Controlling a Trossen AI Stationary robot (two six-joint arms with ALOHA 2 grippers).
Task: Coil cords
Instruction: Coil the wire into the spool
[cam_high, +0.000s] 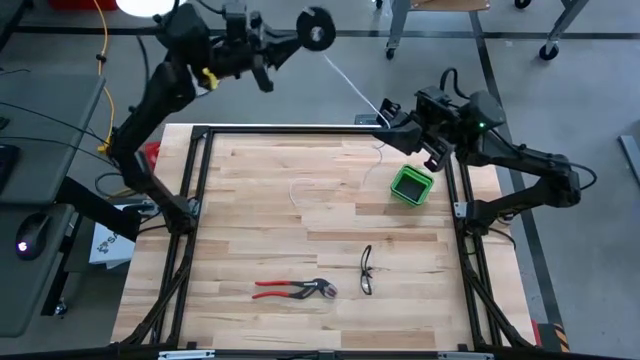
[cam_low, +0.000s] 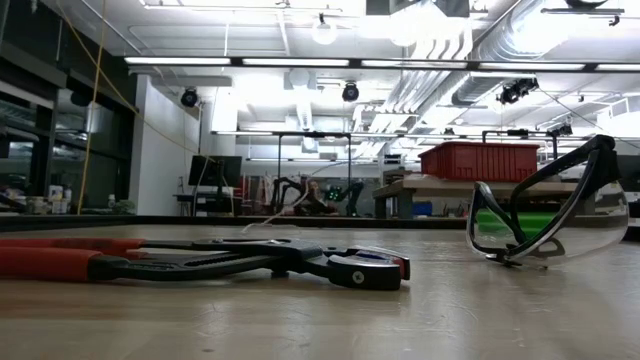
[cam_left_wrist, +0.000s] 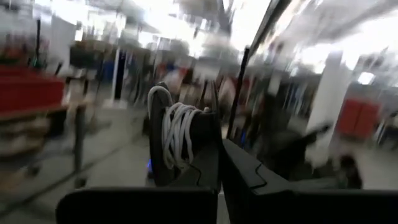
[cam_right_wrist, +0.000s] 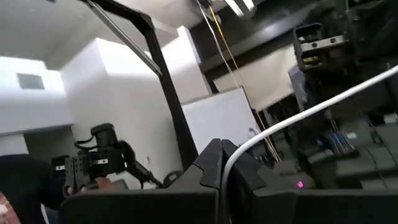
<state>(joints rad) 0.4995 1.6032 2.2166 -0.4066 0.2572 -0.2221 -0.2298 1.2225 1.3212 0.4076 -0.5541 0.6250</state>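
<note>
My left gripper (cam_high: 300, 38) is raised high beyond the table's far edge and is shut on the small black round spool (cam_high: 318, 30), which has several turns of white cord on it in the left wrist view (cam_left_wrist: 177, 142). The thin white cord (cam_high: 352, 82) runs from the spool down to my right gripper (cam_high: 385, 112), which is shut on it above the table's far edge. Past that gripper the cord drops to the table, where its loose end (cam_high: 300, 190) lies in a curve on the wood. My left gripper holds the spool (cam_left_wrist: 186, 155) between its two fingers, lifted clear and high above the table. The spool stands on edge with the wound cord (cam_left_wrist: 174, 134) facing the camera. My right gripper pinches the white cord (cam_right_wrist: 227, 163) between its two fingertips, a single strand. The cord (cam_right_wrist: 323, 106) runs in a nearly straight line from the fingers toward the spool.
A small green container (cam_high: 411, 186) stands on the table near my right gripper. Red-handled pliers (cam_high: 295, 290) and safety glasses (cam_high: 367, 270) lie toward the near edge. A black frame (cam_high: 300, 130) borders the table.
</note>
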